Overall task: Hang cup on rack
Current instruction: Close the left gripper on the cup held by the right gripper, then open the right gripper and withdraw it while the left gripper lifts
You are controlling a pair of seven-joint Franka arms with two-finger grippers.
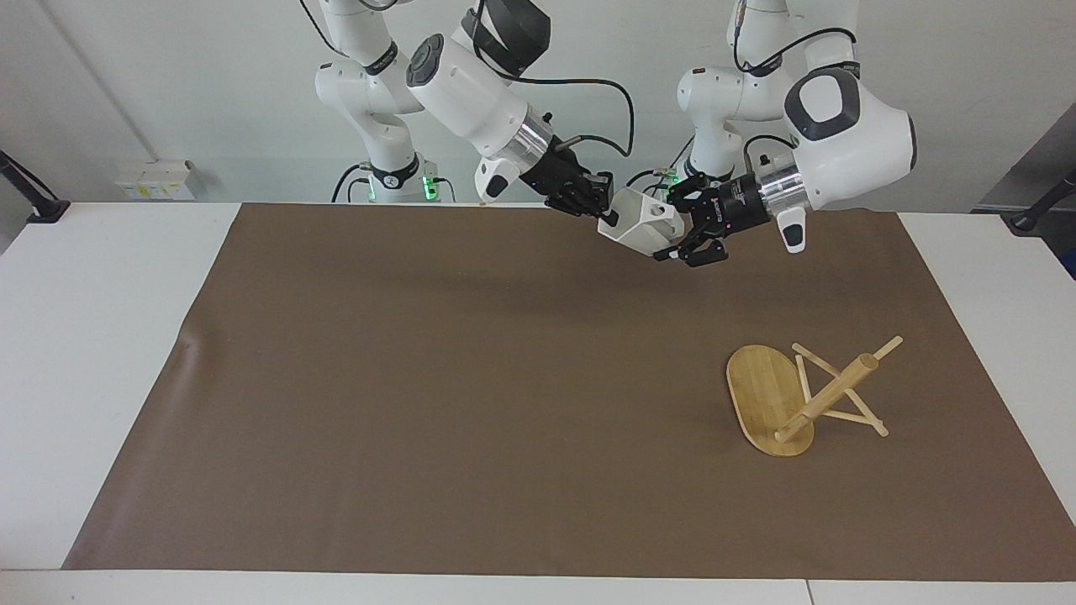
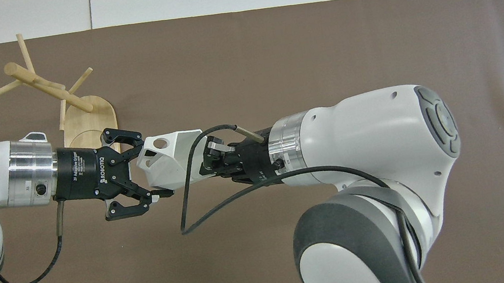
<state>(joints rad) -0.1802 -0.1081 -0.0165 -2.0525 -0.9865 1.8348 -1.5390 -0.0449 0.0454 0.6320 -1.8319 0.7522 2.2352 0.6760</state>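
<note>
Passing the cup (image 1: 640,225) mid-air near the robots' end of the tabletop (image 1: 101,336): left gripper (image 1: 679,239) and right gripper (image 1: 602,212) both pinch it. Next, right lets go; rack (image 1: 803,395) stands upright.

Left pincer (image 1: 672,238) and right pincer (image 1: 603,212) clamped, raised, tip to tip.

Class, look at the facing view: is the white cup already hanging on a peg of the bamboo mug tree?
No, the cup is up in the air between the two grippers, well apart from the bamboo mug tree.
</note>
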